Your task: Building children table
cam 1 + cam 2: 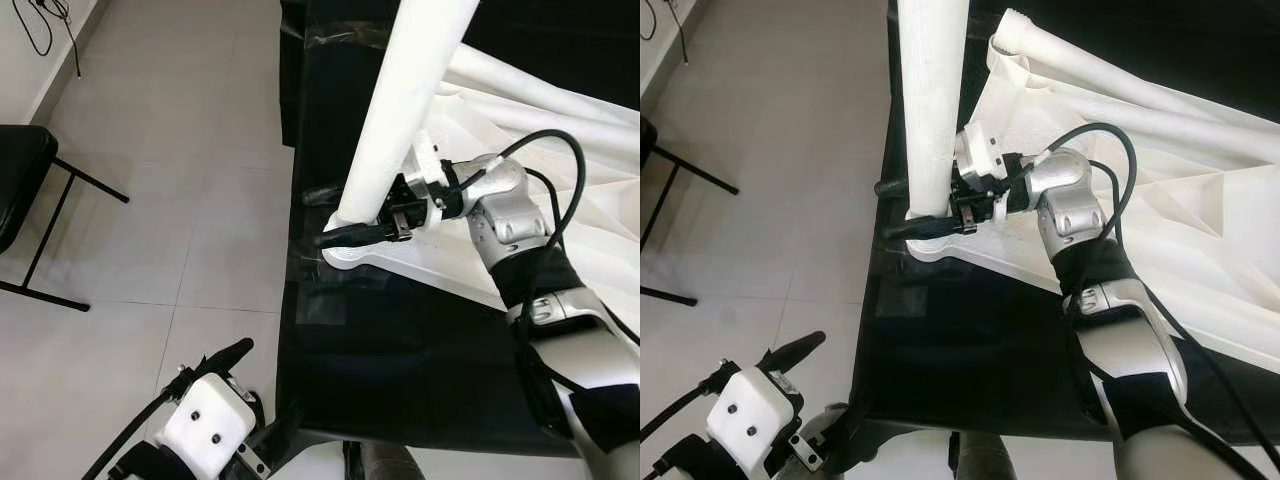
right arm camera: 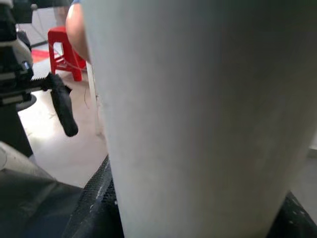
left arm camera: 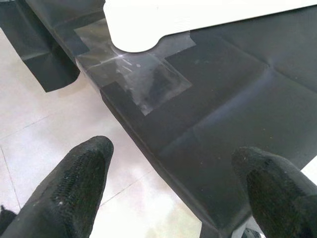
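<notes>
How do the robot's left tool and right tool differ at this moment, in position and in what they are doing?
The right tool is up at the corner of the white tabletop panel, its fingers closed around the base of the upright white cylindrical table leg. The left tool hangs low beside the black cloth-covered work surface, fingers spread apart and holding nothing. Both have two black textured fingers.

Floor (image 1: 180, 150) open, chair (image 1: 20, 170) far left

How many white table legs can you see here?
2: one leg stands upright on the tabletop corner, held in the right claw; another leg lies behind. More may be hidden.
</notes>
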Controlling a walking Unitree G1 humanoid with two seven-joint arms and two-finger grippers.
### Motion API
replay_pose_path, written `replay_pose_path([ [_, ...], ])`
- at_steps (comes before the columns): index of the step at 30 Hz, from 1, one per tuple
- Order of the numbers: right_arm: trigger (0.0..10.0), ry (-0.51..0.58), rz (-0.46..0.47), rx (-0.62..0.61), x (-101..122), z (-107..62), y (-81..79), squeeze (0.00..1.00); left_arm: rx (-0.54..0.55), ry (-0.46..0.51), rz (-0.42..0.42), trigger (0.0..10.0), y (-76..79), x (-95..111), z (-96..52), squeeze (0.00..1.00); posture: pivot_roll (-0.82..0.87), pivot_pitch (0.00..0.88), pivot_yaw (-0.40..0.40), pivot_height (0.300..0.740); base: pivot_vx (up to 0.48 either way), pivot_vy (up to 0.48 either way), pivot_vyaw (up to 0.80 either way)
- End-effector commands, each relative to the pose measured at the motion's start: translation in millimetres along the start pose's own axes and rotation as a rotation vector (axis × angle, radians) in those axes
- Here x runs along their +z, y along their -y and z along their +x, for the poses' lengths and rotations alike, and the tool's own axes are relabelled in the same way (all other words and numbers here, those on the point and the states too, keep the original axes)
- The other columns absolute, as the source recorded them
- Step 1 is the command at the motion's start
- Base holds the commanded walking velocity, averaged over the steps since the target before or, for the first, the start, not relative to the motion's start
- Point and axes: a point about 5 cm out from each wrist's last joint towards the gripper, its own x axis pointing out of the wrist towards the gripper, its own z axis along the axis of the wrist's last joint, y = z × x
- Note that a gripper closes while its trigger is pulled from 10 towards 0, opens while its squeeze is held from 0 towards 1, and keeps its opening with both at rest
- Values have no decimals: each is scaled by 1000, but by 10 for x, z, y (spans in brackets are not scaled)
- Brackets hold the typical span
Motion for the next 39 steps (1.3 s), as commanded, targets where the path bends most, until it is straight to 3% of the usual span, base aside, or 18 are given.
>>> replay_pose_path([
  [1,10000,-89,112,98,-299,89,-199,0,-21,-36,6,10000,18,-60,-21,0,-7,400,-72,740,0,0,0],
  [14,10000,-201,81,169,-305,108,-221,0,-14,-31,12,10000,-2,-62,0,0,-11,401,-75,740,0,0,0],
  [19,10000,-222,116,165,-274,99,-164,0,-13,-27,13,10000,-3,-58,13,0,-15,400,-77,740,0,0,0],
  [25,10000,-119,233,-17,-263,127,25,0,-10,-24,12,10000,3,-52,17,0,-17,401,-83,740,0,0,0],
  [31,10000,-107,243,-97,-286,118,60,0,-9,-24,12,10000,4,-53,14,0,-18,402,-84,740,0,0,0],
  [39,10000,-39,252,-352,-324,55,43,0,-13,-27,9,10000,9,-66,7,0,-33,399,-88,740,0,0,0],
])
